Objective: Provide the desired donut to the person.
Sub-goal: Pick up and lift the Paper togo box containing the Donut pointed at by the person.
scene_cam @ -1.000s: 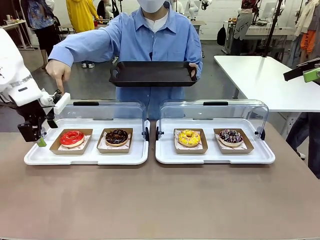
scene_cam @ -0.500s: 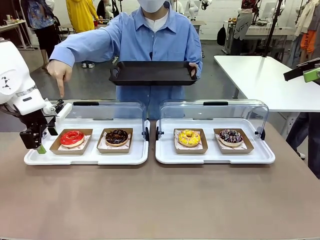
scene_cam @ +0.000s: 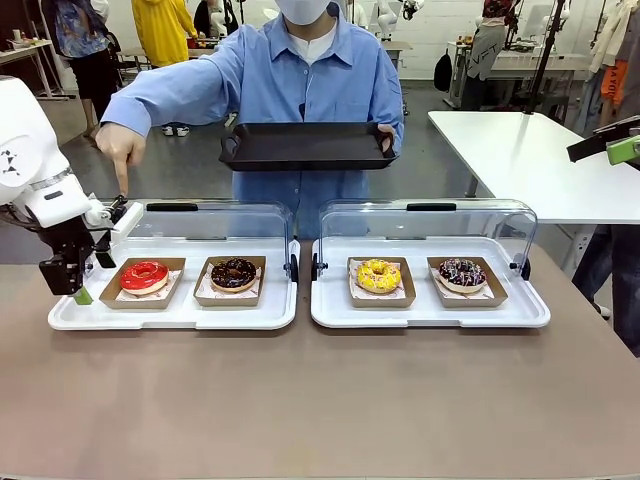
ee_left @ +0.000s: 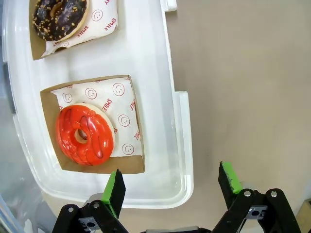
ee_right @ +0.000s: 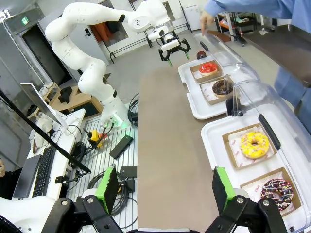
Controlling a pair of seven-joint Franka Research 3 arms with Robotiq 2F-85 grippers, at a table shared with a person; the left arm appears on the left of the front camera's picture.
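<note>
Right now my left tool (scene_cam: 90, 280) hangs above the left end of the left white tray (scene_cam: 170, 322). Its jaws are spread wide with nothing between them. In my left wrist view one green pad is above the tray's end rim and the other is out over the bare desk (scene_cam: 320, 400).

The red donut (ee_left: 84, 135) lies in that tray's left place, just inside the rim below my tool. It is a ring with glossy red icing crossed by thin darker red lines, and pale dough shows along one side. It sits on white paper (ee_left: 119, 104) printed with red smiley faces and the word SMILE, inside a shallow brown card holder (ee_left: 138, 145).

A chocolate donut (scene_cam: 234, 273) with pale crumbs sits in its own holder in the tray's right place. The tray's clear lid (scene_cam: 220, 220) stands raised along the far edge.

Beyond the tray, the person (scene_cam: 310, 80) holds one hand (scene_cam: 118, 150) with a finger pointing down, above the tray's far left corner on the red donut's side. The other hand holds a black serving tray (scene_cam: 305, 147) level, above the tray's far right part.

My right tool (ee_right: 165, 183) is well off to the right of the tray. It is also wide open and empty.
</note>
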